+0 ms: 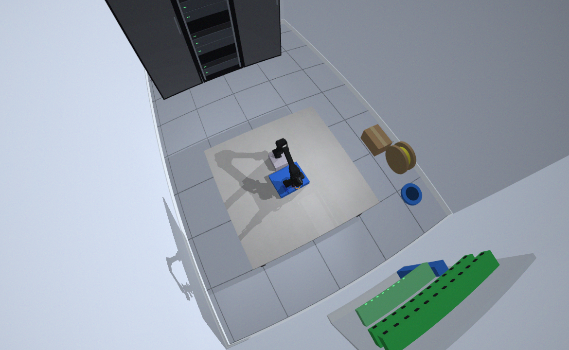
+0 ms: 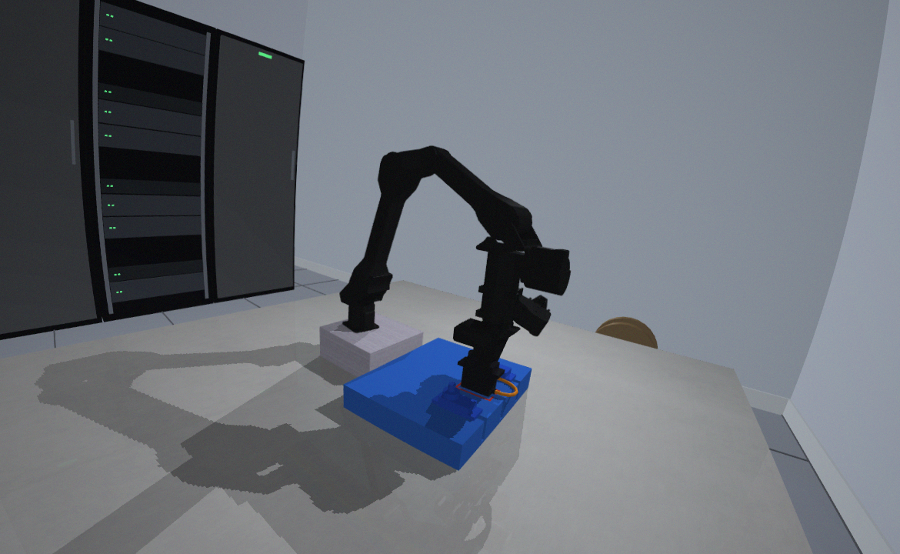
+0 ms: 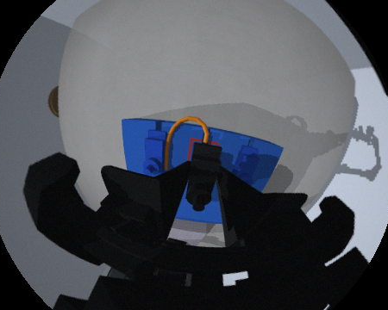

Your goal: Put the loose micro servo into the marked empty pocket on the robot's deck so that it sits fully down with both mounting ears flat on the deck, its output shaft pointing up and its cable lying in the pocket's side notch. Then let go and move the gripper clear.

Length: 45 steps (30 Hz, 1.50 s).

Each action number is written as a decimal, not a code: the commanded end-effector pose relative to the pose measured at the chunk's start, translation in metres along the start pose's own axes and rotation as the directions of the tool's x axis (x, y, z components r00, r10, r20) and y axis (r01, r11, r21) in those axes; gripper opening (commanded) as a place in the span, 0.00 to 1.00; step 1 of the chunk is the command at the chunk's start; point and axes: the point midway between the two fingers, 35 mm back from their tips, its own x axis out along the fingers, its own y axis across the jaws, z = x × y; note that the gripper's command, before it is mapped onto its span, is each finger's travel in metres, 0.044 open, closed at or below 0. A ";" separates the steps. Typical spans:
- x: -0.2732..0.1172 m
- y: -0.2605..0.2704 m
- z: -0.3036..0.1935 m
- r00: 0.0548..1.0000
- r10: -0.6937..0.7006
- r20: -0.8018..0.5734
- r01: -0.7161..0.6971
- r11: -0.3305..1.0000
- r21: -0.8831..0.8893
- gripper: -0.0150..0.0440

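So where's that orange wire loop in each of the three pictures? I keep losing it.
Top view: a tiny orange speck at the picture's centre, the orange wire loop beside the arm's tip on the blue deck.
Exterior view: just right of the claw, arcing over the deck's far right corner.
Wrist view: centre, arching up left of the claw's tips, which grip the dark servo.
Shared landmark: the blue deck.
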 end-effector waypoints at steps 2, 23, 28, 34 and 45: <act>0.005 0.000 -0.001 1.000 0.002 -0.001 -0.002 1.000 0.003 0.25; 0.020 0.000 -0.001 1.000 0.002 -0.001 -0.002 1.000 0.003 0.25; 0.024 0.000 -0.001 1.000 0.002 -0.001 -0.002 1.000 0.003 0.25; 0.029 0.000 -0.001 1.000 0.002 -0.001 -0.002 1.000 0.003 0.25; 0.038 0.001 -0.001 1.000 0.002 -0.001 -0.002 1.000 0.003 0.25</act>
